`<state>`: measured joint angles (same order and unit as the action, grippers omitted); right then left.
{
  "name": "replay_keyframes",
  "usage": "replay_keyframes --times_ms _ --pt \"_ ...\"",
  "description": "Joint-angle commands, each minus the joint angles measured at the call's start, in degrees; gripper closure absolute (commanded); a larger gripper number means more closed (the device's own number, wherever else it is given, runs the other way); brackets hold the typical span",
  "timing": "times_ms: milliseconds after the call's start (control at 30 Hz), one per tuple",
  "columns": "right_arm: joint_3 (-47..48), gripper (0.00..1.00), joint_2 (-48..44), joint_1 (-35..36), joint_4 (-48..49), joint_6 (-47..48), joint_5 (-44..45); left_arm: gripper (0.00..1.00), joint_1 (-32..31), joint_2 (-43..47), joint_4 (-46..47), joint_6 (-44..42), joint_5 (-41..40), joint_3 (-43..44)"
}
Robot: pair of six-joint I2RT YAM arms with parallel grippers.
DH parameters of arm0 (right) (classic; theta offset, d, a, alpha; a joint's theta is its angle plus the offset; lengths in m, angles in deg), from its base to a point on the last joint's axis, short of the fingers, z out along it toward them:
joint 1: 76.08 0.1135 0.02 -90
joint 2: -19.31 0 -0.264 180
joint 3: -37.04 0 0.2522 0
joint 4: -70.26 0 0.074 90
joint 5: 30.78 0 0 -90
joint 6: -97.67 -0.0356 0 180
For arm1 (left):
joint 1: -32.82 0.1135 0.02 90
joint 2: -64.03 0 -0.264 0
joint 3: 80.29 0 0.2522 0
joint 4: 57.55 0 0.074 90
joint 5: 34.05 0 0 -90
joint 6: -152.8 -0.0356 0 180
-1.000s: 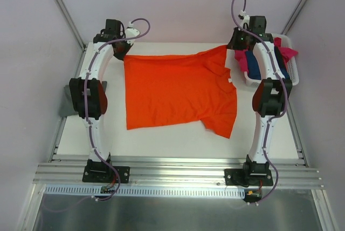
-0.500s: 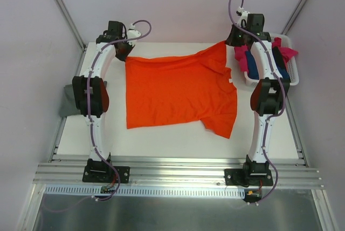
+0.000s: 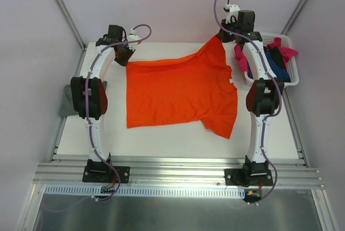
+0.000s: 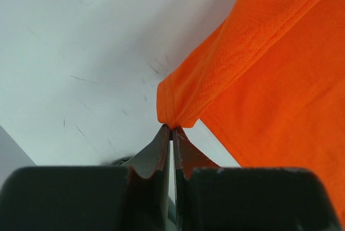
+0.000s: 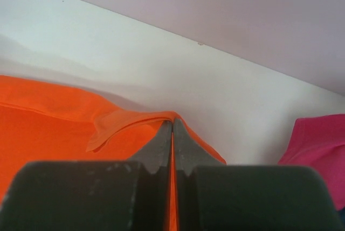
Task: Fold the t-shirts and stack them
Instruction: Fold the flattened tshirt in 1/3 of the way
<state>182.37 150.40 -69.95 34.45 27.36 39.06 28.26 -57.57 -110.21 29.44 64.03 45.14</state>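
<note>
Change: the right gripper (image 3: 220,38) has gone up and back in the last second, taking its corner of the orange t-shirt (image 3: 178,93) with it. The cloth now rises to a peak at its fingers. The left gripper (image 3: 128,54) has barely shifted.
Left gripper: jaws pinched together on a hemmed corner of the orange t-shirt; the wrist view shows the fold caught at the very tips (image 4: 171,128).
Right gripper: jaws clamped flat on the far sleeve-side edge (image 5: 172,122), with cloth bunched just left of the fingers.
Orange t-shirt: held at both far corners and strung between the two grippers. The rest lies spread on the table (image 3: 178,140), trailing from the fingers toward the arm bases.
Meaning: probably the start of a lift to square up or fold the shirt. No fold is made yet and no stack is begun.
Count, t-shirts: probably five, one of each colour. The orange one is in hand. The magenta t-shirt (image 3: 287,52) and navy t-shirt (image 3: 276,69) are just right of the right gripper.
Grey-green t-shirt (image 3: 66,104): probable, half hidden beyond the left arm's elbow.
Count, basket (image 3: 294,65): one, holding the magenta, navy and black shirts.
Count, grippers: two, both occupied.
</note>
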Motion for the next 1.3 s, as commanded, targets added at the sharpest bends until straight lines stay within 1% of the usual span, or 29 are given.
replay_keyframes --times_ms 0,133,167,300,400,500,733,767,900,1100,1267 --pt "1.9 1.0 -4.8 0.6 3.1 4.1 -0.5 1.0 -0.5 4.9 0.0 0.8 2.0 -0.2" --pt "-2.4 1.0 -7.8 0.6 1.0 6.5 -1.2 1.0 -0.4 5.2 0.0 0.8 1.7 -0.7" --pt "-5.7 0.99 -8.7 0.4 1.1 6.9 -1.2 1.0 -0.4 5.8 -0.1 0.5 1.8 -1.0" --pt "-10.9 0.99 -13.0 -0.2 -0.2 8.3 -2.0 1.0 -0.3 6.9 0.0 0.1 1.9 -3.2" --pt "-11.7 1.0 -14.5 -0.2 -3.7 9.7 -3.3 1.0 -0.3 7.8 0.0 -0.1 2.2 -4.4" --pt "-13.0 1.0 -16.4 -0.2 -4.8 10.6 -4.1 1.0 -0.2 8.3 0.0 -0.2 2.3 -5.2" --pt "-10.7 1.0 -17.5 -0.2 -7.5 7.2 -5.2 1.0 0.3 10.1 0.0 0.9 4.3 -6.3" --pt "-11.3 1.0 -17.9 0.0 -8.3 7.0 -5.4 1.0 0.3 10.9 0.0 1.0 5.6 -6.6" --pt "-14.0 1.0 -19.6 0.0 -8.6 7.5 -5.6 1.0 0.3 12.5 -1.2 1.1 6.7 -7.1" --pt "-16.1 1.0 -21.0 -0.2 -11.7 9.6 -6.2 1.0 0.3 10.8 -10.0 0.5 8.9 -3.9" --pt "-17.7 1.0 -22.8 -0.3 -14.0 10.4 -7.3 1.0 0.5 10.1 -12.3 0.8 9.9 -4.1"
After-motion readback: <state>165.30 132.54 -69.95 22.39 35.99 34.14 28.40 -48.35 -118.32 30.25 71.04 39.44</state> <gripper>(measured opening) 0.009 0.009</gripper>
